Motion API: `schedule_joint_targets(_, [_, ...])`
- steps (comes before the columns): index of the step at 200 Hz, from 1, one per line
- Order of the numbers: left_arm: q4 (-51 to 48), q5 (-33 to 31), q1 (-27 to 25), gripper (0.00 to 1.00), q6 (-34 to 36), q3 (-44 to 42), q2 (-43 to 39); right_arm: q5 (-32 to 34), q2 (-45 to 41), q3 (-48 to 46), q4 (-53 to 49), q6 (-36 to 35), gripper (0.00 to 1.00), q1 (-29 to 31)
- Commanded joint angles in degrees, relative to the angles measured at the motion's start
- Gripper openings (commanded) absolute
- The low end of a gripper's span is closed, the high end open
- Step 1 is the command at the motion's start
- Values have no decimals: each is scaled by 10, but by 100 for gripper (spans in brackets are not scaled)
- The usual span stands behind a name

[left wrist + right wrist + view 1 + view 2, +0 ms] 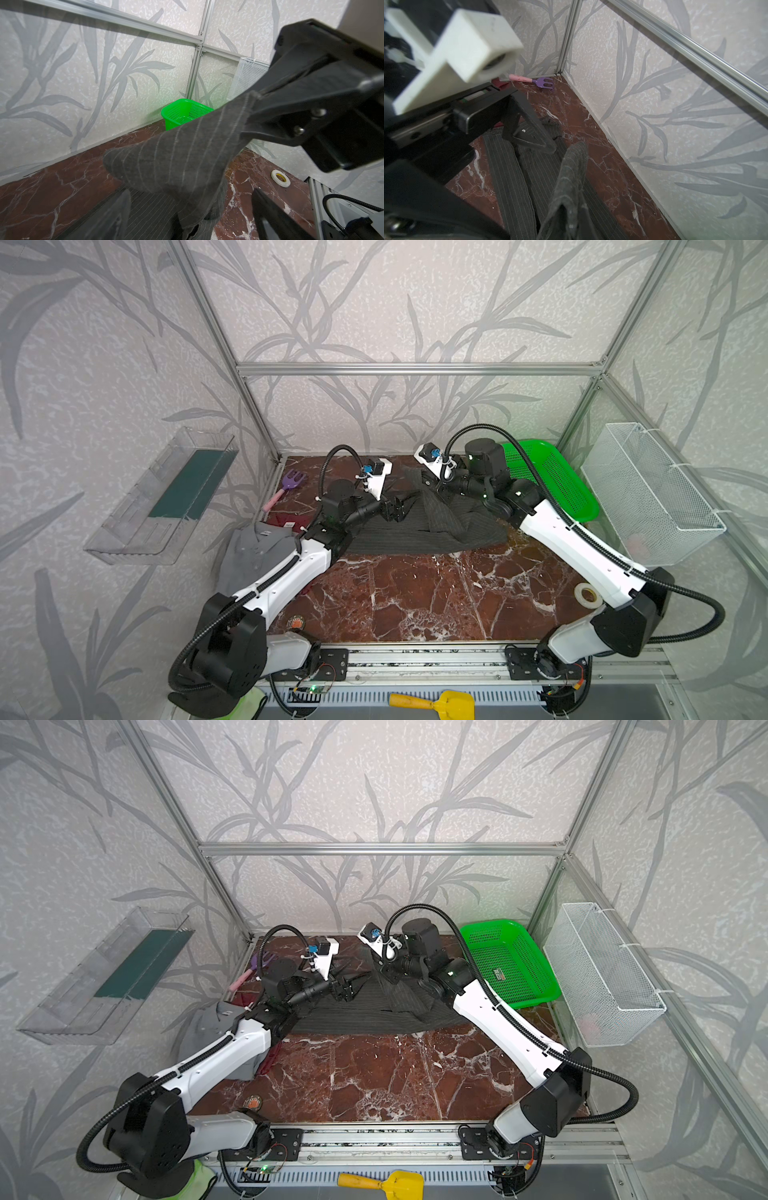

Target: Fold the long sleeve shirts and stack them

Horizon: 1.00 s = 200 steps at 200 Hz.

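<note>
The right tool (252, 105) is clenched on a corner of the dark pinstriped shirt (415, 531) and holds it lifted above the tabletop (415, 605), so a flap of cloth slopes down from that pinch toward the left arm. The left tool (398, 508) is released, its fingers (113, 220) spread wide and gripping nothing. In the left wrist view the hanging flap drops into the gap between them (whether cloth touches either finger cannot be told). The two tools stand just beside each other at the far middle of the tabletop, the left one pointing rightward at the raised cloth. From there the rest of the shirt lies spread out, its long axis running side to side across the far half of the tabletop, with the rumpled part under the right arm. The left arm looks nearer to the flap's free edge, so a second grasp would likely fall to it. The grey collared shirt (253, 549) and the dark red shirt (286, 519) lie off to the left, by the left forearm.
</note>
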Motion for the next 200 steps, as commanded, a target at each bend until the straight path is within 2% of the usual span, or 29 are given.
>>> schedule_joint_targets(1, [-78, -7, -32, 91, 72, 38, 4, 19, -4, 9, 20, 15, 0, -2])
schedule_joint_targets(27, [-87, -58, -65, 91, 84, 52, 20, 26, 0, 13, 14, 15, 0, 3])
schedule_joint_targets(42, [-118, -101, -80, 87, 95, 76, 39, 25, -3, 10, 13, 14, 0, 5])
schedule_joint_targets(78, [-148, -198, -87, 63, 85, 114, 70, 22, -14, 0, 15, 14, 0, 6])
schedule_joint_targets(112, [-134, -246, -88, 45, 56, 130, 88, 9, -25, -13, 28, 23, 0, 7])
schedule_joint_targets(125, [-131, -248, -87, 42, 46, 132, 92, 10, -28, -17, 29, 25, 0, 7])
schedule_joint_targets(154, [-121, -243, -88, 26, 37, 128, 95, 14, -34, -26, 30, 31, 0, 7])
schedule_joint_targets(165, [-118, -238, -89, 17, 28, 127, 93, 16, -35, -29, 33, 40, 0, 7])
schedule_joint_targets(178, [-118, -225, -89, 0, 17, 126, 92, 23, -36, -28, 33, 53, 0, 7])
schedule_joint_targets(185, [-120, -222, -91, 0, 9, 126, 91, 31, -35, -27, 33, 62, 0, 7])
schedule_joint_targets(200, [-123, -213, -95, 0, -1, 121, 85, 51, -33, -21, 29, 87, 8, 6])
